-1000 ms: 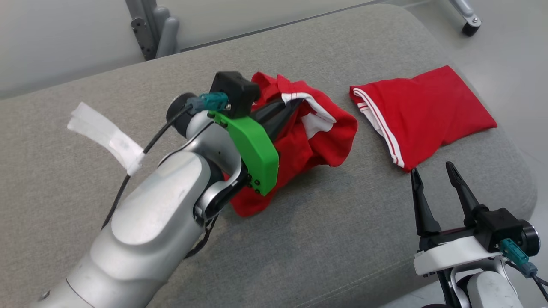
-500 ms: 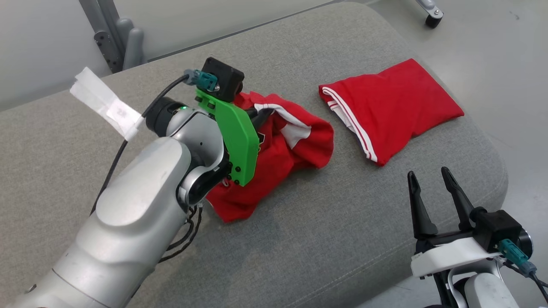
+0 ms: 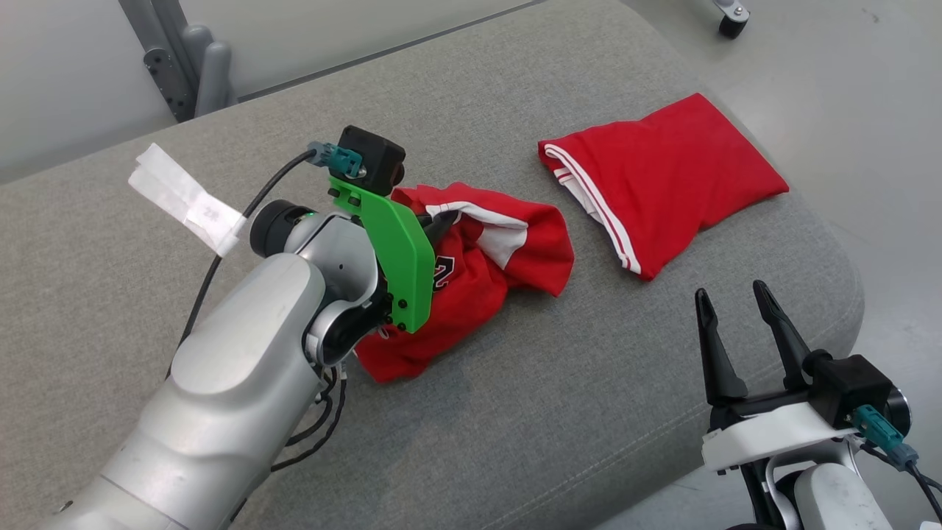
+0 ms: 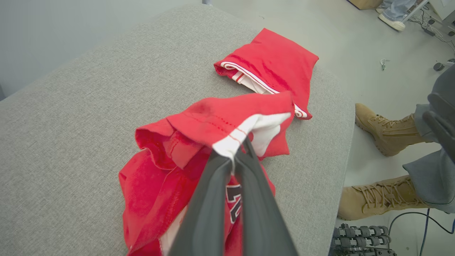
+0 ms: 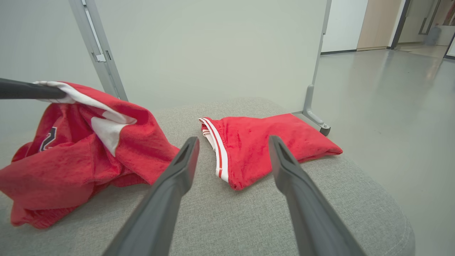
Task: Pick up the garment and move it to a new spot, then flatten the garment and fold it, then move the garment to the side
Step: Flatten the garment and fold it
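Observation:
The garment (image 3: 486, 272) is a crumpled red jersey with white trim and a dark number, lying mid-cushion. My left gripper (image 3: 441, 219) is shut on its white-trimmed edge and holds that edge up off the cushion. The left wrist view shows the closed left gripper (image 4: 238, 153) pinching the white trim, with the garment (image 4: 213, 121) draped beneath. In the right wrist view the garment (image 5: 71, 153) sits at the left, with the left gripper's finger (image 5: 28, 90) on its top edge. My right gripper (image 3: 728, 294) is open and holds nothing, near the cushion's front right edge; the same right gripper (image 5: 233, 141) shows its fingers spread.
A second red garment (image 3: 662, 177), folded, with white stripes, lies at the far right of the grey cushion (image 3: 552, 412). A person's tan boots (image 4: 384, 128) stand on the floor beside the cushion. A grey frame post (image 3: 184, 66) and a castor (image 3: 728, 22) stand behind.
The head camera has shifted. Measured against the folded garment, my left gripper has lowered the held edge a little. The right gripper stays open.

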Tool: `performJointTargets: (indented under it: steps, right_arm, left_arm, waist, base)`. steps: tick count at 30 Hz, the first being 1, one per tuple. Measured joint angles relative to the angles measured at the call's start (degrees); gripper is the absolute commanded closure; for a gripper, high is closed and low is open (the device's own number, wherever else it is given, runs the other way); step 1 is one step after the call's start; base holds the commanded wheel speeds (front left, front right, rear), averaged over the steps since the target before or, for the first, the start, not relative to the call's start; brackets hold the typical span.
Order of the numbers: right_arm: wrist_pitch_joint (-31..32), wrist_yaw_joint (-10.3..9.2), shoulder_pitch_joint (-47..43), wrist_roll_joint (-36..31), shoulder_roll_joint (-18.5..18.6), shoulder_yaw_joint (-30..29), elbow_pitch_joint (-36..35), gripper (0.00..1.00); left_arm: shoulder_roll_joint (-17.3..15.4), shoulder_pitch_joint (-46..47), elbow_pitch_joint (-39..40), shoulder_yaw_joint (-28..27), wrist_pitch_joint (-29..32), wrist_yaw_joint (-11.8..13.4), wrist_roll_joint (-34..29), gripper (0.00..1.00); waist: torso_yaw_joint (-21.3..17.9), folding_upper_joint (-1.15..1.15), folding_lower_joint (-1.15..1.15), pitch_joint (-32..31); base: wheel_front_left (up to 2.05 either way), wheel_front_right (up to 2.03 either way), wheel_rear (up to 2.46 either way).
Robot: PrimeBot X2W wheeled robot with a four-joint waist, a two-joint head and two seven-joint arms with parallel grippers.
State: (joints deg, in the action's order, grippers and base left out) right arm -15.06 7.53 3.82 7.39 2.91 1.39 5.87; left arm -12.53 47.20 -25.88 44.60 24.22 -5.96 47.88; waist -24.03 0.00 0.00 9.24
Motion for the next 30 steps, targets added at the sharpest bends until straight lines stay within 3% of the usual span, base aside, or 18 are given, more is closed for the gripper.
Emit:
performJointTargets:
  steps: [17, 30]
  right_arm:
    - [0.00, 0.00, 0.34, -0.25, 0.00, 0.46, 0.34, 0.00]
    - [0.00, 0.00, 0.57, -1.02, -0.01, 0.08, 0.49, 0.00]
  left_arm:
    - [0.21, 0.30, -0.68, 0.01, -0.16, -0.40, 1.86, 1.00]
    - [0.20, 8.73, 1.46, -6.95, -4.81, 1.55, 3.32, 1.00]
  waist:
    - [-0.65, 0.00, 0.00, 0.86]
    - [-0.57, 0.00, 0.01, 0.46]
  base:
    - [0.00, 0.00, 0.00]
    - [0.00, 0.00, 0.00]
